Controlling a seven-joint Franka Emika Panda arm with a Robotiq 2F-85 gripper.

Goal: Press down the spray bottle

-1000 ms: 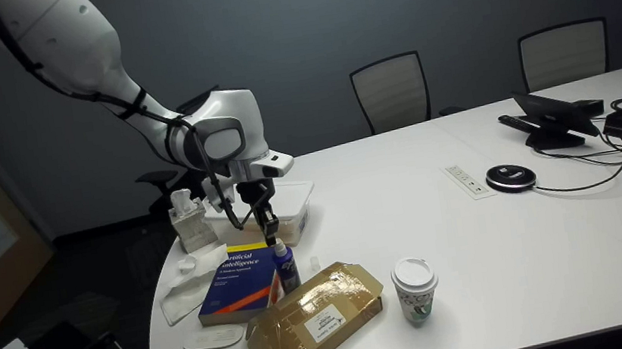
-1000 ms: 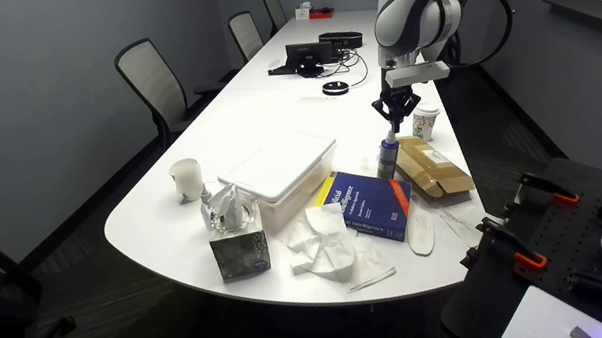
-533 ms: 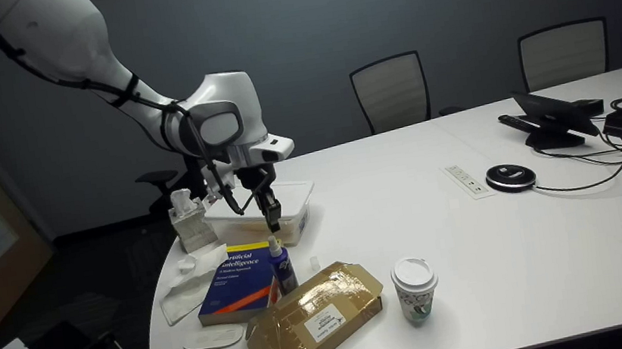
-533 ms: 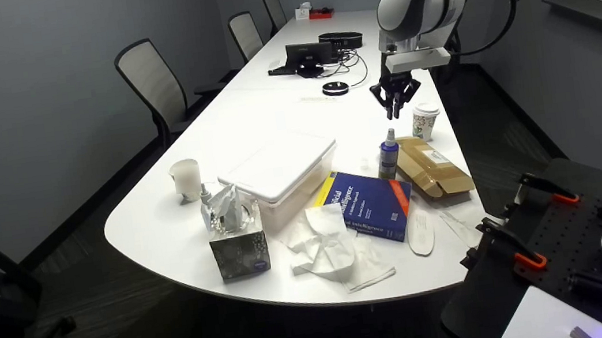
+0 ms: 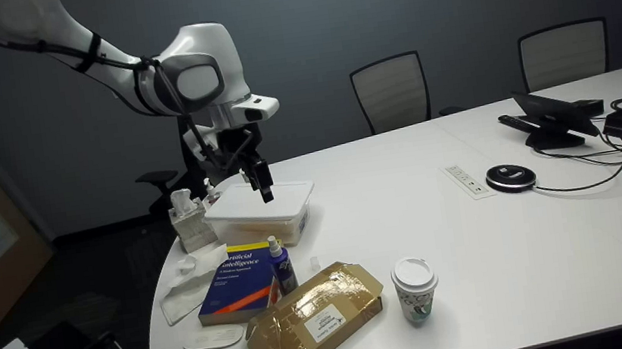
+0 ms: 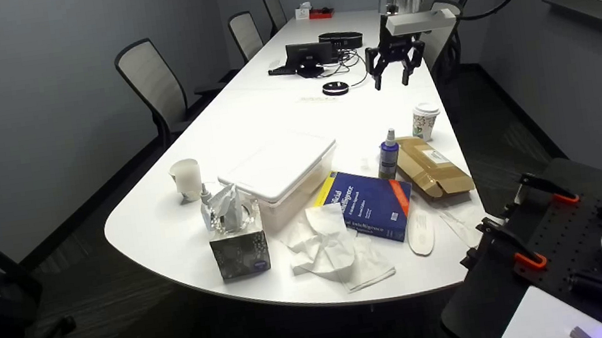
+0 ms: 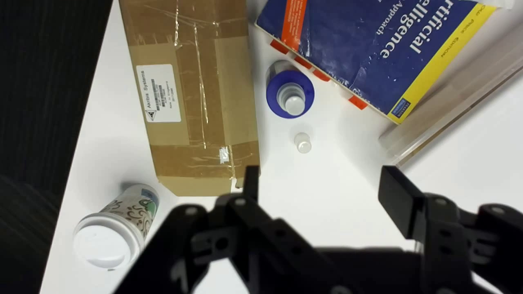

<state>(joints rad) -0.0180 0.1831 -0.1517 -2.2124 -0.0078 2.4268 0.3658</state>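
Upright on the table beside the book stands the spray bottle [image 5: 283, 269], purple-blue with a pale spray head. The wrist view shows this spray bottle [image 7: 291, 96] from above, beyond my fingertips. My gripper [image 6: 392, 83] hangs well above the table and clear of the bottle. Its black fingers [image 7: 402, 200] are spread wide in the wrist view, with only white tabletop seen between them. A small translucent cap [image 7: 302, 143] lies near the bottle's foot.
A brown cardboard box [image 5: 316, 324] and a blue book [image 6: 369, 203] flank the bottle. Nearby are a lidded paper cup [image 5: 416, 290], a plastic bin with a white lid [image 6: 277, 166], a tissue box [image 6: 240, 252] and a flat white object [image 5: 213, 337].
My gripper has risen from the top of the spray bottle, and its fingers have gone from together to apart. The bottle's spray head stands a little higher, and its lean has shifted slightly.
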